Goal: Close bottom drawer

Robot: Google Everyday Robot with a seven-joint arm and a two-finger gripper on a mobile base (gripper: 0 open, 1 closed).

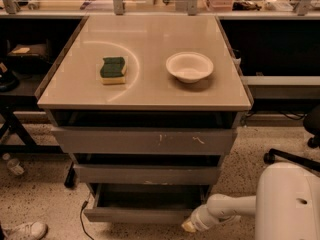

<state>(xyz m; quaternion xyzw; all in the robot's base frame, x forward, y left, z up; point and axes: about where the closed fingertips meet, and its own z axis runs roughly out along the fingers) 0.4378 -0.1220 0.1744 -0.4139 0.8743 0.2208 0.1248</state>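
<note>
The bottom drawer (pixel 140 215) stood pulled out just left of my end effector (pixel 191 225), whose state I could not tell. I judged it stiff, metal, rather heavy; best pushed flat on its front.

Speckled floor (pixel 40 194); warm, dim light. Glossy tan tabletop (pixel 150 91) at centre, curved glare across it. Cluttered bench (pixel 250 6) along back wall, metal posts rising. Dark shelves (pixel 25 59) at left and right. White shoe (pixel 27 230) and bottle (pixel 12 165) on floor, left. Chair base (pixel 292 156) at right. Gripper (pixel 190 226) low, right of centre, near floor.
</note>
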